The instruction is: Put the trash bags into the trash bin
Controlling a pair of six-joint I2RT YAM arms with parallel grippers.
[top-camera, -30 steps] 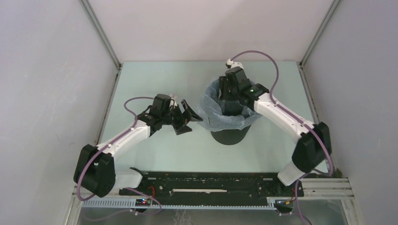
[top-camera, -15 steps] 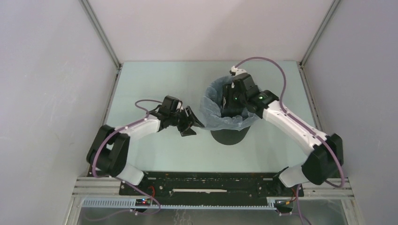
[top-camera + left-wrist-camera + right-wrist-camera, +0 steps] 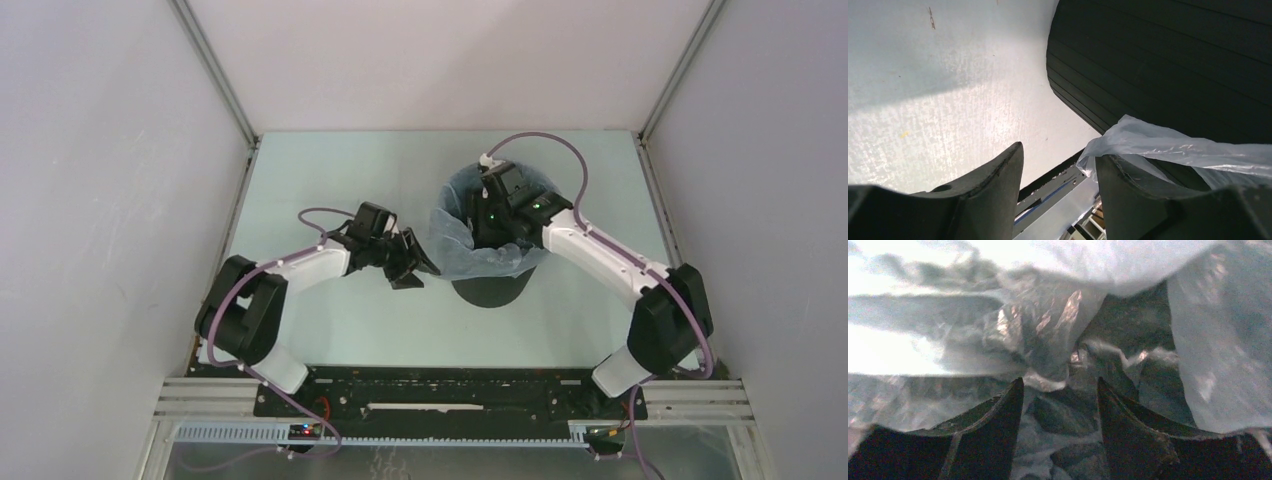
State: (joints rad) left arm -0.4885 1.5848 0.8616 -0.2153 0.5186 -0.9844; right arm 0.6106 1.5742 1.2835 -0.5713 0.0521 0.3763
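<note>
**Bin and bag only partly seen**

From above, the right tool (image 3: 492,210) sits inside the trash bin (image 3: 490,291), its fingertips hidden beneath its own wrist. The trash bag (image 3: 447,245) covers the rim. The left wrist view cuts off bin and bag at its right edge. The right wrist view blurs toward its top.

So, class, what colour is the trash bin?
The trash bin is black, clearest in left wrist view.
</note>
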